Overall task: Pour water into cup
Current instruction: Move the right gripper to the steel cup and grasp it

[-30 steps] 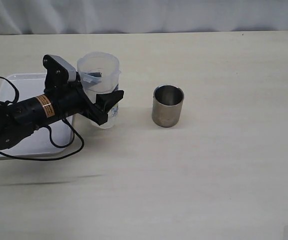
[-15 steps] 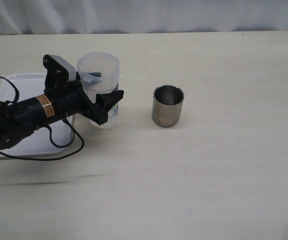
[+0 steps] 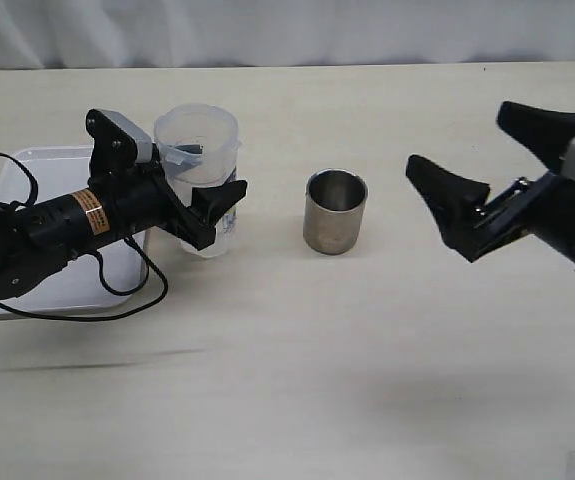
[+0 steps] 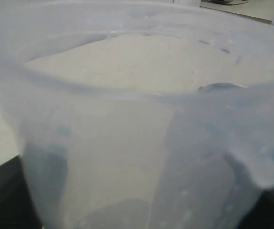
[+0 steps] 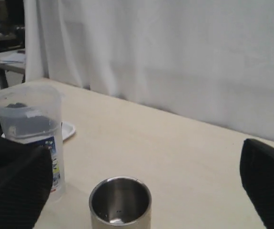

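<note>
The left jaws are clenched on the translucent plastic container (image 3: 199,135), one dark finger on each side of its lower wall, and the container stands upright on the worktop (image 3: 367,380). In the left wrist view the container (image 4: 127,143) fills nearly everything, with the dark fingers only just showing at its two lower edges. The cup (image 3: 335,212) stands upright on the worktop ahead of the left jaws' tips, near the container but clear of it and touching nothing else. It sits between the two sets of jaws. The right jaws are released and spread wide with nothing between them, held above the worktop with their tips turned toward the cup and well short of it. In the right wrist view the cup (image 5: 120,202) lies ahead between the two black fingers, its shiny inside open to view, and the container (image 5: 32,129) with its blue label stands beyond it. Whether water is in the container or the cup cannot be told. Behind the left jaws, beneath the left arm (image 3: 67,220), lies a white tray (image 3: 7,175).
</note>
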You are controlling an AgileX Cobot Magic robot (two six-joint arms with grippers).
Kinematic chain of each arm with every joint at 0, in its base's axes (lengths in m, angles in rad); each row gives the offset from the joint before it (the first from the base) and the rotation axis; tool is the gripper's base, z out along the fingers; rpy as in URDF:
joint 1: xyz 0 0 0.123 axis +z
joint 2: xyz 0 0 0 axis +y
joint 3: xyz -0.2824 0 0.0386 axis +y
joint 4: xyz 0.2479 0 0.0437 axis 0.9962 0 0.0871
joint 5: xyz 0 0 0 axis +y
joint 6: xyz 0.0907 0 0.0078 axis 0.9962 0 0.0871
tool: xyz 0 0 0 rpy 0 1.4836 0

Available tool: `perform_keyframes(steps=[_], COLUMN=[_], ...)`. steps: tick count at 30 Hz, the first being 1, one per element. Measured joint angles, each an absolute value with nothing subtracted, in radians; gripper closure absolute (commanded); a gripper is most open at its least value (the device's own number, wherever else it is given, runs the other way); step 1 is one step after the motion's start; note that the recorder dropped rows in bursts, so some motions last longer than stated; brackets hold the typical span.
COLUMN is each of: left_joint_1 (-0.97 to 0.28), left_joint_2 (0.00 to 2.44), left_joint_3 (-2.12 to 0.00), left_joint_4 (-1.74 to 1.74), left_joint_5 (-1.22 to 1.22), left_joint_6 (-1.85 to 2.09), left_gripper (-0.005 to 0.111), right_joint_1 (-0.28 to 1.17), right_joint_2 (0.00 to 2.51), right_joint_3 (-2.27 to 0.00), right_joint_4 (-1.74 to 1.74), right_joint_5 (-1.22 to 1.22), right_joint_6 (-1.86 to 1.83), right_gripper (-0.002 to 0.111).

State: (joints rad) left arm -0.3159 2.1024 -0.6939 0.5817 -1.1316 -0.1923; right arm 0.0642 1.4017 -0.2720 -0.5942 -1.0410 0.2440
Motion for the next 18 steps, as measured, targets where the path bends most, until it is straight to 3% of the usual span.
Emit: perform_keyframes(steps=[8,18], left_joint_1=[-0.316,-0.316], left_joint_2=[2.102,2.102], left_joint_3=[-0.694,-0.694], left_joint_4=[0.582,0.582], left_joint_5=[-1.132,-1.132], left_joint_6=[-0.191,-0.191], left_gripper=[0.107,0.107], right_joint_1=[0.064,0.064], right_joint_2=[1.750,1.991], right_joint_3=[-0.432,-0.560], right_joint_4=[-0.744,-0.840], right_joint_5=[-1.117,-1.174], right_joint_6=[0.244,0.244], right_gripper=[0.005,0.005])
